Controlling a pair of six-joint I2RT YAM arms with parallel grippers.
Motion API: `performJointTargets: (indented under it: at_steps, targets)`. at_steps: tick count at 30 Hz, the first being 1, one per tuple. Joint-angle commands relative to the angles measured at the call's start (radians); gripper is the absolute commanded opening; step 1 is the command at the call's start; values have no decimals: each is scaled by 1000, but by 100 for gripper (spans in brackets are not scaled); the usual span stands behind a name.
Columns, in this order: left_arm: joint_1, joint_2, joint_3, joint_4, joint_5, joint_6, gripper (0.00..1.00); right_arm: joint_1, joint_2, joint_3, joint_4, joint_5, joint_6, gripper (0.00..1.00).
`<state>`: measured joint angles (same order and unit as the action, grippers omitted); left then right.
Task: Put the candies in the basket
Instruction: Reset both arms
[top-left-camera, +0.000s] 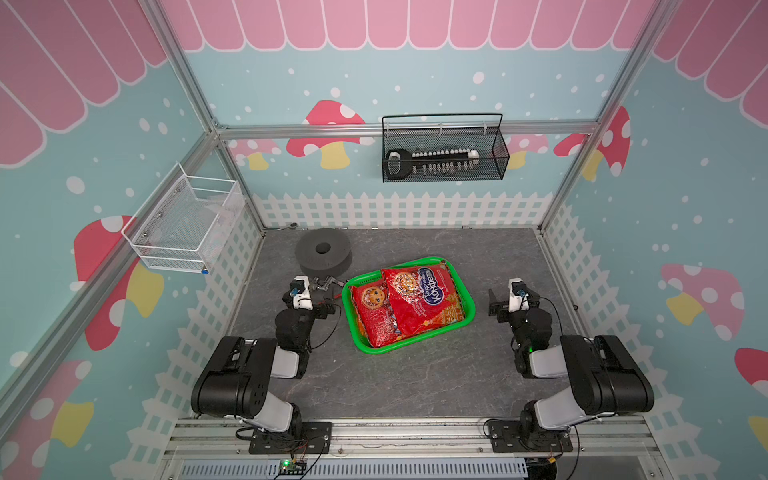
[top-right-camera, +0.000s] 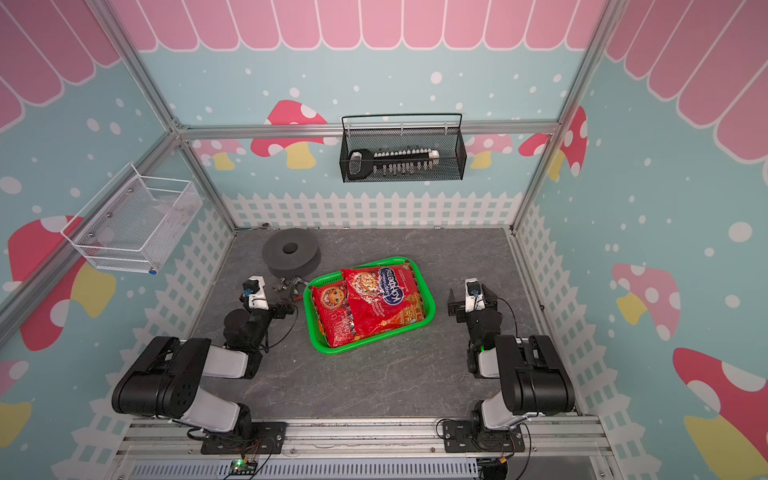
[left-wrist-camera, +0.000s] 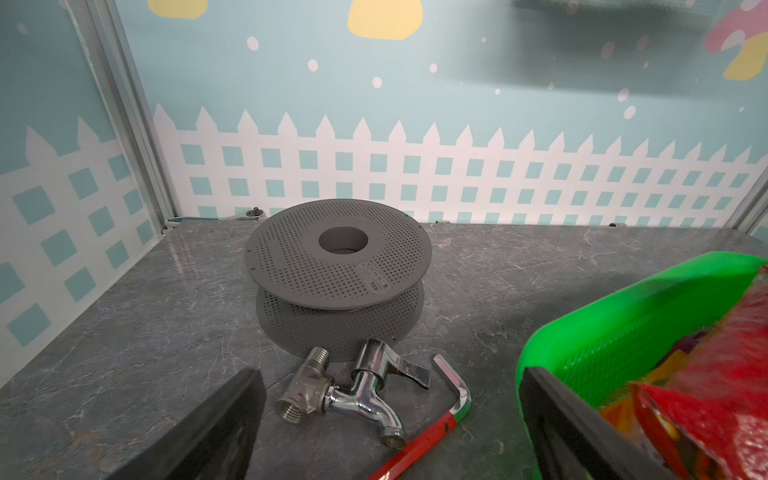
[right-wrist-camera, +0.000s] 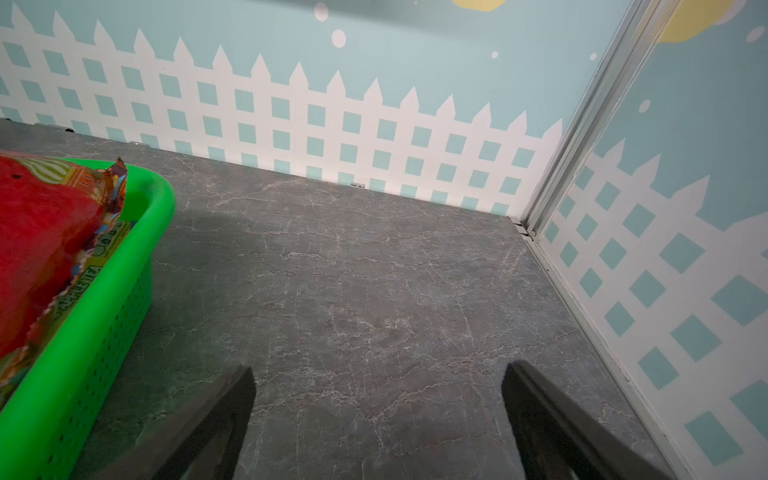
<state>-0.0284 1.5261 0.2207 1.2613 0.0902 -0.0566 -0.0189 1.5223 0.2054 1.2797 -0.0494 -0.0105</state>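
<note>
The bright green basket (top-left-camera: 415, 340) (top-right-camera: 374, 340) sits mid-table in both top views. Two red cookie-face candy bags fill it, a larger one (top-left-camera: 419, 299) (top-right-camera: 382, 299) overlapping a smaller one (top-left-camera: 372, 311) (top-right-camera: 332, 311). A green-yellow pack edge (right-wrist-camera: 102, 247) peeks out under the red bag. Other candies are hidden. My left gripper (top-left-camera: 328, 299) (left-wrist-camera: 390, 376) is open just left of the basket (left-wrist-camera: 623, 316), holding nothing. My right gripper (top-left-camera: 513, 291) (right-wrist-camera: 377, 368) is open over bare table to the right of the basket (right-wrist-camera: 104, 316).
A grey perforated spool (top-left-camera: 323, 251) (left-wrist-camera: 336, 253) stands at the back left. A chrome faucet (left-wrist-camera: 353, 390) and a red-handled hex key (left-wrist-camera: 432, 432) lie on the table just ahead of my left gripper. A black wire basket (top-left-camera: 444, 153) and a white mesh basket (top-left-camera: 183, 224) hang on the walls.
</note>
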Motion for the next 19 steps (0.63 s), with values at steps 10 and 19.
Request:
performJointTargets:
  at_steps: [10,19]
  targets:
    - [-2,2,11,7,-20,-5,99,-2,-2,17,-4,6,4,99]
    - [-2,0,9,7,-20,-5,99,1,-6,15,-3,12,4,99]
